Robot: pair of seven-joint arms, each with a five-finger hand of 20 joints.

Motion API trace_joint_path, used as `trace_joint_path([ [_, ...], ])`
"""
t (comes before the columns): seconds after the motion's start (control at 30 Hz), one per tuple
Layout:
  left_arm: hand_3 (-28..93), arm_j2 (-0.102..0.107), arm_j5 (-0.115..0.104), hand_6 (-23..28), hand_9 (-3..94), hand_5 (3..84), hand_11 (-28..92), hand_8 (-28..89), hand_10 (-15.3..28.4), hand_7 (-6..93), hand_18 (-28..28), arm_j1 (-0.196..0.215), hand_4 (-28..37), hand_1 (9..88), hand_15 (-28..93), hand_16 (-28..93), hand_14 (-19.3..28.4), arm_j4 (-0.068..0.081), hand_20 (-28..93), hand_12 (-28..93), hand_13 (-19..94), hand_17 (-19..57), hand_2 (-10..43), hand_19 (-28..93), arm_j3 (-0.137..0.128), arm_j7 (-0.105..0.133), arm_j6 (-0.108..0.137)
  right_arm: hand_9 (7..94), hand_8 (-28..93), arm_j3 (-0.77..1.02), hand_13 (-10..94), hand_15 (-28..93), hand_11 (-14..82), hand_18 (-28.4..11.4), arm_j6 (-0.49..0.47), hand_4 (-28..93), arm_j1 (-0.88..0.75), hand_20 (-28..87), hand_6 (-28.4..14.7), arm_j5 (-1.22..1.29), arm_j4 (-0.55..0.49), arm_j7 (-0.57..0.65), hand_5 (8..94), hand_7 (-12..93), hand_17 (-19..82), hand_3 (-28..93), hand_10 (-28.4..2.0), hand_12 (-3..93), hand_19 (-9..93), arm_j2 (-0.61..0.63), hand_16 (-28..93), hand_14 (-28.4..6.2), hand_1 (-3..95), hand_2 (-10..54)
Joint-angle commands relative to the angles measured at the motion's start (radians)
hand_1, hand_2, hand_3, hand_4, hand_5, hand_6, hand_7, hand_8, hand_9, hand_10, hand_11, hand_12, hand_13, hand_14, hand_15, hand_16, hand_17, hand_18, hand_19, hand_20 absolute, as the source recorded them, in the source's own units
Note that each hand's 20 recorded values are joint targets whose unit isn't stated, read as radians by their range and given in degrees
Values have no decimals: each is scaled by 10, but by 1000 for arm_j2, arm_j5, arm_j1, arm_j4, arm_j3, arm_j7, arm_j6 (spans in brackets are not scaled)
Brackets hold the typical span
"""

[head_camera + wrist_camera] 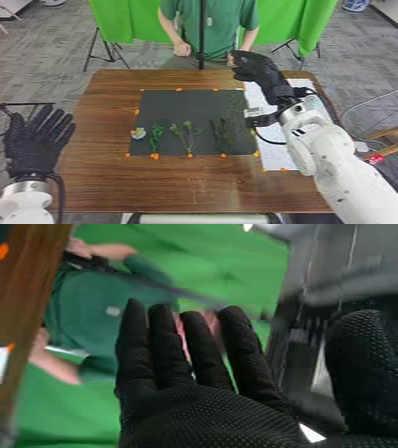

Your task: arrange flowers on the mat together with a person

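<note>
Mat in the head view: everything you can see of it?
The mat is dark, smooth-looking, flat and rectangular, lying on the brown table, with small orange marks around its edge. A pale flower rests at its left edge; three green sprigs rest toward its near edge. A white sheet runs along its right side.

You can read no text, label, brand, number or sign in the head view or in the right wrist view. On the white sheet point(277, 154) beside the dark mat point(178, 107), you find faint marks, too small to make out; you cannot tell whether they are writing.
</note>
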Motion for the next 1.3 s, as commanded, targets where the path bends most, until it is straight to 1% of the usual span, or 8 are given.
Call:
trace_joint_path([
  [0.03, 652, -10, 11, 90, 388, 456, 165, -84, 156, 117, 163, 28, -283, 213, 297, -60, 157, -8, 136, 92, 278, -60, 168, 375, 2, 17, -23, 340, -67, 171, 275, 101, 25, -166, 1, -232, -211, 139, -51, 247, 5, -116, 355, 90, 114, 718, -148, 166, 353, 22, 251, -150, 141, 104],
  [0.2, 656, -20, 7, 89, 388, 454, 165, -85, 156, 117, 162, 55, -283, 215, 296, -59, 156, -17, 137, 92, 278, -60, 166, 374, -8, 30, -14, 334, -67, 258, 273, 67, 22, -173, 22, -229, -323, 139, -45, 278, -35, -151, 351, 83, 97, 722, -142, 161, 346, 0, 259, -144, 121, 99],
  [0.53, 669, -21, 7, 86, 386, 451, 164, -87, 155, 121, 162, 45, -283, 208, 296, -58, 156, -12, 139, 92, 277, -60, 165, 372, -8, 27, -15, 335, -65, 386, 275, 54, 24, -175, 36, -226, -460, 141, -42, 307, -86, -187, 354, 82, 96, 727, -140, 157, 339, -2, 277, -145, 117, 97],
  [1.0, 652, -15, -6, 87, 384, 447, 166, -86, 155, 120, 163, 35, -283, 216, 302, -55, 158, -9, 144, 93, 279, -62, 170, 373, -2, 22, -11, 323, -65, 514, 274, 48, 21, -174, -104, -226, -593, 142, -43, 287, -123, -197, 352, 80, 97, 725, -146, 157, 335, -68, 284, -146, 119, 103],
  [1.07, 653, -17, 6, 87, 385, 447, 166, -86, 155, 120, 163, 38, -283, 216, 304, -55, 158, -5, 144, 93, 279, -62, 170, 372, -5, 9, -25, 323, -64, 520, 276, 48, 21, -174, -112, -225, -597, 142, -43, 284, -124, -196, 352, 80, 96, 725, -146, 157, 336, -72, 285, -148, 119, 103],
  [1.13, 658, -18, 31, 86, 385, 447, 167, -87, 155, 120, 163, 36, -283, 211, 304, -57, 158, 4, 145, 94, 280, -62, 171, 371, -9, -11, -56, 322, -64, 521, 276, 48, 21, -174, -113, -225, -601, 143, -43, 283, -126, -192, 352, 80, 96, 725, -145, 157, 336, -70, 286, -148, 121, 104],
  [1.17, 661, -20, 37, 86, 385, 446, 166, -86, 154, 121, 163, 37, -283, 208, 303, -57, 158, 4, 144, 93, 280, -62, 171, 370, -10, -17, -60, 322, -64, 469, 277, 48, 21, -174, -71, -225, -560, 143, -43, 284, -114, -183, 350, 80, 96, 725, -147, 158, 337, -43, 286, -150, 121, 104],
  [1.3, 673, -23, 27, 85, 382, 444, 163, -87, 153, 120, 163, 41, -283, 205, 299, -57, 157, 1, 143, 93, 278, -62, 166, 366, -7, -12, -53, 321, -63, 405, 284, 50, 20, -175, -28, -223, -499, 143, -45, 286, -98, -163, 342, 79, 96, 726, -152, 158, 340, -23, 287, -152, 123, 104],
])
